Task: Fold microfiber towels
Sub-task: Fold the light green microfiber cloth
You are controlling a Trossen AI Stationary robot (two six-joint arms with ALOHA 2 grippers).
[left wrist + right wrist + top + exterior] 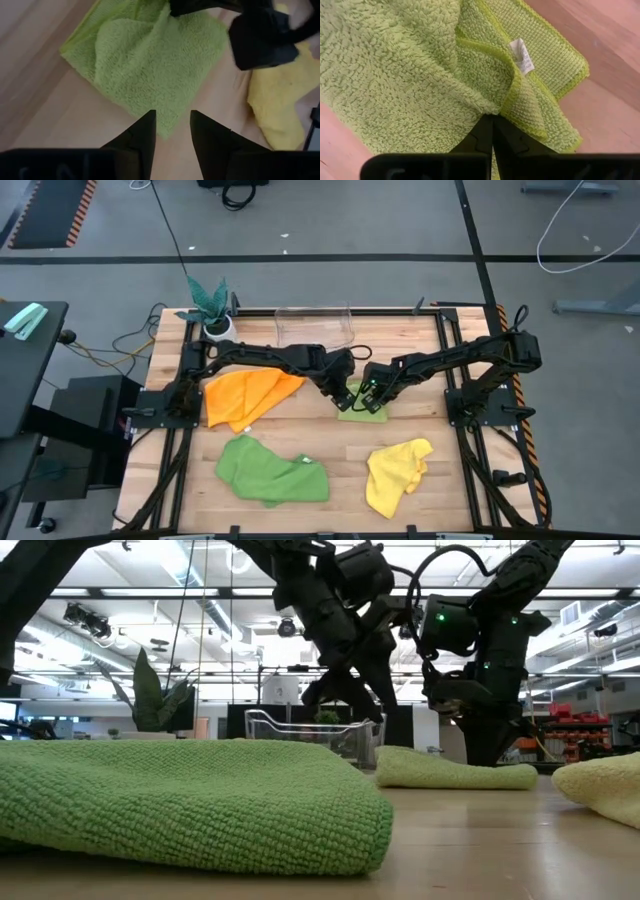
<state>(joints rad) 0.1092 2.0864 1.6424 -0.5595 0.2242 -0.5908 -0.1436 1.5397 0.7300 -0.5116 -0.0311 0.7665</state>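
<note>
The light lime green towel (362, 409) lies folded on the table's middle; its white tag (522, 55) shows. My right gripper (492, 122) is shut on it. My left gripper (172, 125) hovers open just left of it, fingertips either side of the towel's corner (167, 131) and above it. The orange towel (247, 396) lies crumpled at the left. At the near side the darker green towel (272, 471) and the yellow towel (398, 473) lie flat on the table. My right gripper pinches a puckered fold at the lime towel's hemmed edge (507, 105) between its two fingertips. The fingers come from above, pointing steeply down. The towel stays on the table, its layers gathered up slightly toward the fingertips.
A clear plastic bin (313, 325) stands at the far edge, a potted plant (212, 307) at the far left corner. Both arms meet over the table's middle. Bare wood shows between the towels. In the low view the darker green towel (180, 800) fills the foreground.
</note>
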